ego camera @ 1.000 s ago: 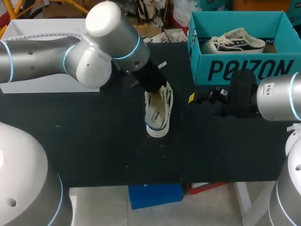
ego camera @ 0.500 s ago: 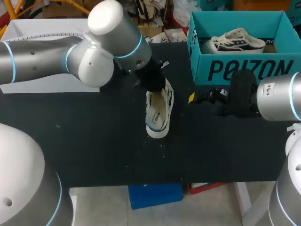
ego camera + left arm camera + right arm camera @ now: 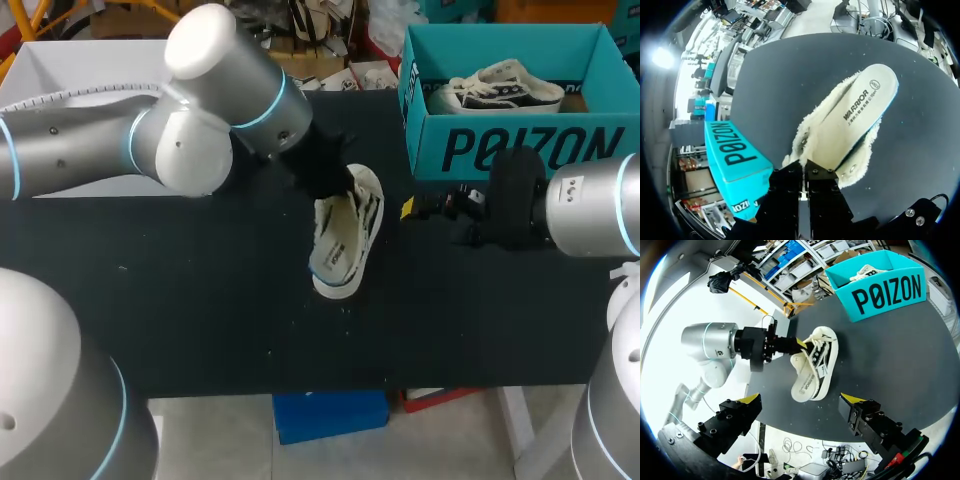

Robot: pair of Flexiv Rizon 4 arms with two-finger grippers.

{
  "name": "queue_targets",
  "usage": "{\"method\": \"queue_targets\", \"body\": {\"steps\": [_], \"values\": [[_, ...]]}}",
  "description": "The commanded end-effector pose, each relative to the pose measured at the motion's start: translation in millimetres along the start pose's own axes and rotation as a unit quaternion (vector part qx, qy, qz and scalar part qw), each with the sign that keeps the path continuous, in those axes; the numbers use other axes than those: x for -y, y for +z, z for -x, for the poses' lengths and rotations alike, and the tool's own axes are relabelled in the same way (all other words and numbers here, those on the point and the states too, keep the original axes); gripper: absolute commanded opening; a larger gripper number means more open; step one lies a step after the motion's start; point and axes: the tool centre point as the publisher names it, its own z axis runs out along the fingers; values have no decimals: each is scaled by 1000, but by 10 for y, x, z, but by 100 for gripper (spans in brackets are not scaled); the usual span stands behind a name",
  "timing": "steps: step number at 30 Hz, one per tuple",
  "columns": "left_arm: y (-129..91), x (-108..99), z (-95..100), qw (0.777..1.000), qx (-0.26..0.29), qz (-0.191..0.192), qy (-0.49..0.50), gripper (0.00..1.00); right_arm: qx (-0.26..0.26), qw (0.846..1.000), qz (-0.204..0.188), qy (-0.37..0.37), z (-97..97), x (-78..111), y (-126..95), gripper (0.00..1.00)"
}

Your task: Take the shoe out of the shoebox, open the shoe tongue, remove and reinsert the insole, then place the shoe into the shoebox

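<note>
I have the shoe (image 3: 345, 235) out on the table (image 3: 200, 300), near its middle, with the shoebox (image 3: 520, 150) off at about 2 o'clock from it in the head view. A second shoe (image 3: 495, 85) lies inside that box. The shoe is not sitting flat. It is tipped onto one side, its opening turned up towards my left arm, with the far end resting on the cloth. My left gripper (image 3: 805, 172) comes in at roughly 11 o'clock of the shoe. Its jaws are pinched together on the fleecy lip of the opening, so I count it as clamped on the shoe. The insole (image 3: 855, 117) is plainly seated inside, ringed by the fleece lining, just ahead of those fingers. My right gripper (image 3: 800, 400) hangs at 3 o'clock of the shoe, near it but not touching, with its jaws wide apart and nothing between them. I cannot pick out the tongue behind my left fingers, so I judge this as the tongue-opening step, or the last of it: mouth pulled wide, insole not yet out. Next, I think the left needs to hold its pinch steady to keep the shoe propped open. The right would then come across from 3 o'clock, slip one finger under the insole's near edge and close on it. My worry is the shoe rolling or sliding under that push, since only one end bears on the table.
</note>
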Motion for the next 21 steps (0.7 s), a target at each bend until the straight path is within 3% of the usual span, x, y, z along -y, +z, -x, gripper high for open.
{"method": "queue_targets", "body": {"steps": [1, 10, 21], "values": [[-26, 35, -56, 1000, 12, -4, -2, 0, 1, 1000, 0, 0, -6, 1, 4, 100], [-92, 106, -90, 998, 48, -32, -35, 0, 1, 1000, 0, 0, -6, 1, 4, 100], [-237, 142, -23, 997, 55, -38, -27, 0, 1, 1000, 0, 0, -6, 1, 4, 100]]}}
